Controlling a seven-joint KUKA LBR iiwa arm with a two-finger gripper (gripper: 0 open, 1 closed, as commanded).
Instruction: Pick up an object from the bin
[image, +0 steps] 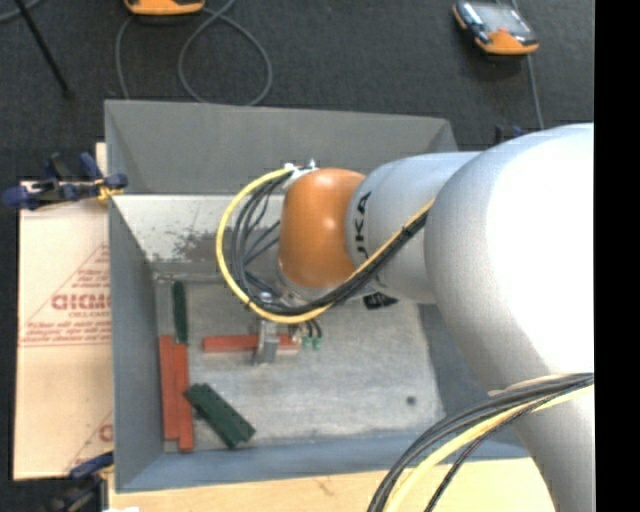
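Note:
My gripper (268, 347) hangs low in the middle of the bin, under the orange wrist cover, right over a flat red-orange bar (230, 344) that lies crosswise on the floor. The bar sticks out to the left of the fingers and a short end shows on their right. Whether the fingers clasp the bar is hidden by the gripper's own body. A small green bit (313, 342) lies just right of the gripper.
Along the left wall lie a long red block (176, 392) and, above it, a thin dark green stick (180, 310). A dark green block (219, 414) lies aslant at the front left. The arm covers the bin's right part.

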